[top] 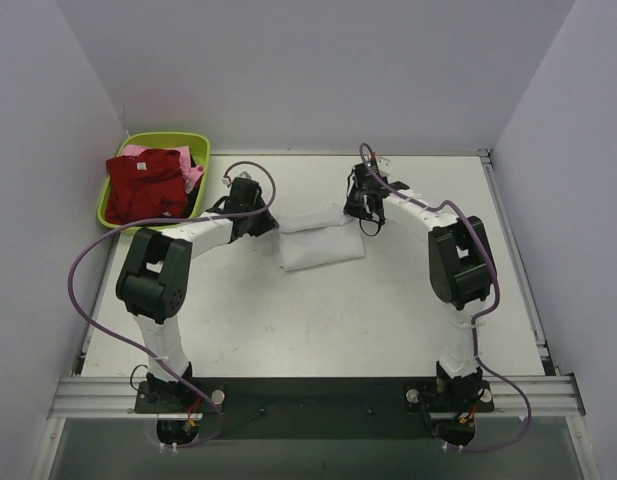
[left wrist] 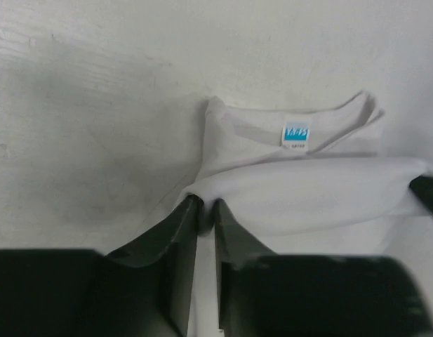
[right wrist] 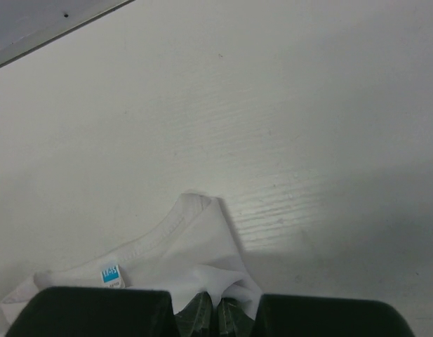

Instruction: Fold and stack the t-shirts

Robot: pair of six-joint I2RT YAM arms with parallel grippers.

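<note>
The white t-shirt (top: pixel 318 243) lies folded small at the middle of the table, its blue neck label (left wrist: pixel 295 132) showing. My left gripper (top: pixel 260 222) is opening at the shirt's left edge (left wrist: pixel 205 203). My right gripper (top: pixel 364 212) is opening at the shirt's right corner (right wrist: pixel 217 309); the label also shows in the right wrist view (right wrist: pixel 111 273). The dark red t-shirt (top: pixel 146 185) lies in the lime-green basin (top: pixel 203 142) at the back left, with the pink t-shirt (top: pixel 192 177) under and behind it.
The basin stands on the table's back left corner by the left wall. A raised table edge (top: pixel 511 250) runs along the right side. Purple cables loop from both arms over the table.
</note>
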